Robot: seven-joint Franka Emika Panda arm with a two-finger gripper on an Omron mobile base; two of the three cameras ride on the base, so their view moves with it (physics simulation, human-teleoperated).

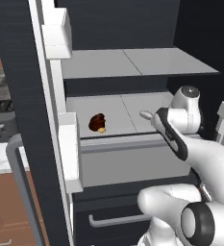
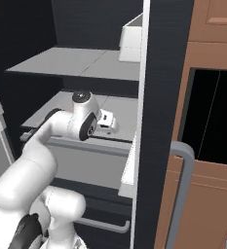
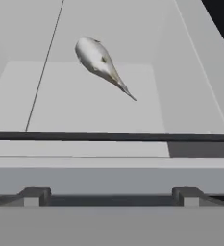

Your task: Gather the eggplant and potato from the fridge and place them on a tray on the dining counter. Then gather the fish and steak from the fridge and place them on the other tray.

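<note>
The fridge (image 1: 22, 72) stands open in front of me. On its middle shelf (image 1: 123, 103) lies a dark brown-red steak (image 1: 98, 123) to the left. To the right lies a small silvery-grey fish (image 3: 100, 64), its tail pointing toward me; its tip shows past my arm (image 1: 145, 115). My gripper (image 3: 111, 197) is open and empty. It hovers at the shelf's front lip, short of the fish, with a fingertip (image 3: 35, 196) low at either side. The eggplant, potato, trays and dining counter are out of view.
An upper shelf (image 1: 132, 62) hangs above the hand. White door bins (image 1: 68, 144) line the left door, and the right door's edge (image 2: 163, 97) stands close beside the arm. A drawer with a silver bar handle (image 1: 113, 221) sits below. A black microwave (image 2: 212, 116) is set in wood cabinetry.
</note>
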